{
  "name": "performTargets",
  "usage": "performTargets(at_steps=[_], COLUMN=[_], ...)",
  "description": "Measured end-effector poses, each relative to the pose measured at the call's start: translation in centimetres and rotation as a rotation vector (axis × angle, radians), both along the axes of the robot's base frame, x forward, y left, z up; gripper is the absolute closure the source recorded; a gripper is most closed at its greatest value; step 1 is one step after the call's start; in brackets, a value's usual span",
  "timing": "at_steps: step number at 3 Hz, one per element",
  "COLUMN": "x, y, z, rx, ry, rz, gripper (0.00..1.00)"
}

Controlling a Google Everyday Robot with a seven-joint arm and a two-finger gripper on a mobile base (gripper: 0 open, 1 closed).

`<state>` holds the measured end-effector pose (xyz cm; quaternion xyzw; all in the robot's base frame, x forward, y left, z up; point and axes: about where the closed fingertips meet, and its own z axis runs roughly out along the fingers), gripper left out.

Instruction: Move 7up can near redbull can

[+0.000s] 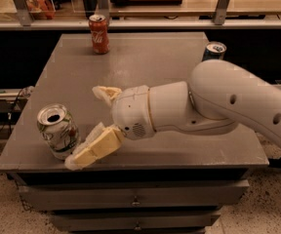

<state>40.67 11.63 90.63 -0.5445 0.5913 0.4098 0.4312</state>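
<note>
The arm hides the redbull can below its top and runs off the right edge. The gripper, spread wide beside the 7up can, perhaps covers its base.

Gripper beside 7up can

Cream jaws beside silver-green 7up can, red cola can

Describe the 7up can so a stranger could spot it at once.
On the grey table, look at the front left corner, beside the open gripper. The 7up can there is short, wide and silvery-green, unlike the red cola can and the slim blue redbull can at the back.
</note>
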Motion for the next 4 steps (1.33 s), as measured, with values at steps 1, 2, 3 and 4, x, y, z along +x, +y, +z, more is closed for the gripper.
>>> performTargets(at_steps=[1, 2, 3, 4], x=[0.1, 0.6, 1.4, 2.3], y=[3.3, 4.5, 4.9, 4.4], z=[-0.3, -1.5, -2.1, -2.1], rx=[0.053, 0.056, 0.063, 0.072], ry=[-0.032, -0.023, -0.007, 0.001], rz=[0.008, -0.006, -0.035, -0.069], gripper=[0.0, 0.2, 0.44, 0.67])
